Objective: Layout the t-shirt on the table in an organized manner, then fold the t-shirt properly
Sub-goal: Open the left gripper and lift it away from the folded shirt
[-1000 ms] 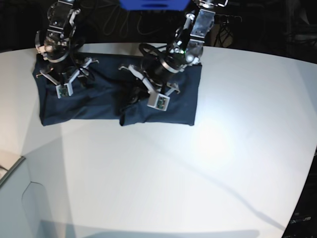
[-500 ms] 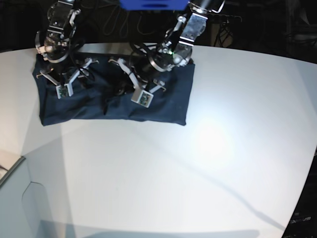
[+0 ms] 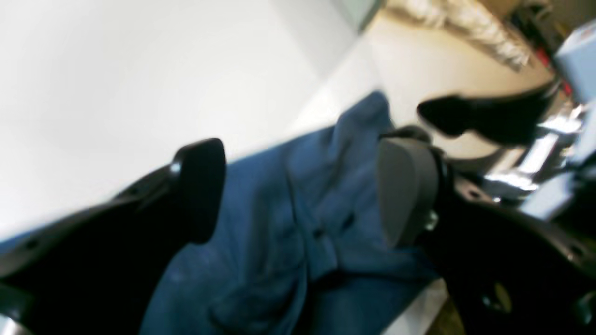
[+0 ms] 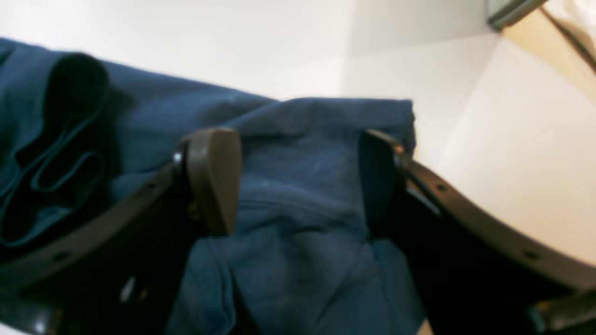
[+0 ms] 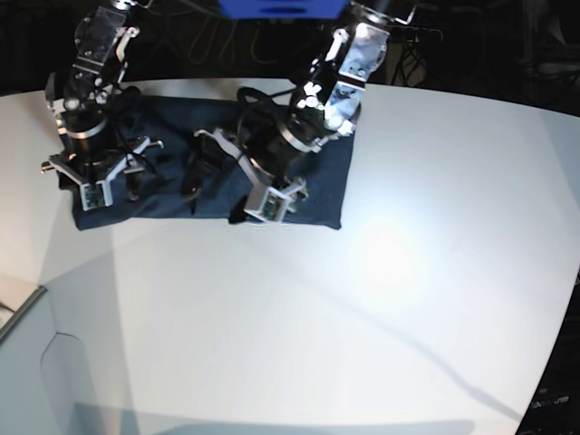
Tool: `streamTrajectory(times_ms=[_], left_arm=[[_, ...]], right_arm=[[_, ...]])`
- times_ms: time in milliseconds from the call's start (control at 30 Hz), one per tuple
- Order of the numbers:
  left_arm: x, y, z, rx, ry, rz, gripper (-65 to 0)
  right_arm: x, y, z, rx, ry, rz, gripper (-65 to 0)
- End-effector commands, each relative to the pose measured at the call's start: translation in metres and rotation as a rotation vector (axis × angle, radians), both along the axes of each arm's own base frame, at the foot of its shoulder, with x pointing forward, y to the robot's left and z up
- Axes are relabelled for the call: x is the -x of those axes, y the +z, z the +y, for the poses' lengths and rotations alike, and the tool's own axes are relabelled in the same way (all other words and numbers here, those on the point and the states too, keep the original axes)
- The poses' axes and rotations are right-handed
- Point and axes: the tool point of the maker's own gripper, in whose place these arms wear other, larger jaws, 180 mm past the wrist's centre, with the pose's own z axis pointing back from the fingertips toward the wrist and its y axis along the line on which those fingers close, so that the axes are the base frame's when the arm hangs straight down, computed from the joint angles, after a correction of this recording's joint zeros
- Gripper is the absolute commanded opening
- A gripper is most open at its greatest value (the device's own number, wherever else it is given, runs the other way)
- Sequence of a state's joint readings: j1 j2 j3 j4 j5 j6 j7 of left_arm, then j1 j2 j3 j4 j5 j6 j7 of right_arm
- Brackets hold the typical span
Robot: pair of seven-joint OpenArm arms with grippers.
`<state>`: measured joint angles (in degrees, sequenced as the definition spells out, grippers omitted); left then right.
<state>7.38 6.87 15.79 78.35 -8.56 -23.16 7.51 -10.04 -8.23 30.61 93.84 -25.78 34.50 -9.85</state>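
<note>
The dark navy t-shirt (image 5: pixel 313 177) lies as a long folded band at the far side of the white table (image 5: pixel 362 317). My left gripper (image 5: pixel 213 186) is open and low over the band's middle; in the left wrist view (image 3: pixel 302 190) rumpled folds of the shirt (image 3: pixel 279 242) lie between its fingers (image 3: pixel 200 186). My right gripper (image 5: pixel 101 168) is open over the band's left end. In the right wrist view (image 4: pixel 298 177) the shirt's corner (image 4: pixel 302 195) lies between its spread fingers (image 4: pixel 214 177). No white label mark shows.
A pale box (image 5: pixel 27 362) stands by the table's front left edge. A blue object (image 5: pixel 281 7) and cables sit behind the table's curved far edge. In the left wrist view the right arm's finger (image 3: pixel 489 121) is just beyond my left gripper.
My left arm has swung toward the base view's left and then forward, and the shirt's right edge has shifted left with it. My right arm has moved slightly toward the base view's left and forward.
</note>
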Motion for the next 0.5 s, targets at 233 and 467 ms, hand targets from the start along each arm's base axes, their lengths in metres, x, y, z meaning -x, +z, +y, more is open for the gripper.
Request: streamTrajectory(times_ms=[233,467], left_arm=[[-0.044,-0.018,0.143,-0.139,0.278,-0.023,-16.4],[-0.044,-0.051,0.205,-0.181,0.421,0.068,-16.3]], right_arm=[[-0.007,0.002,-0.059,-0.006,-0.16,-0.041,-24.4],[0.002,-0.035,-0.094,-0.062,-0.248,0.038,-24.4]])
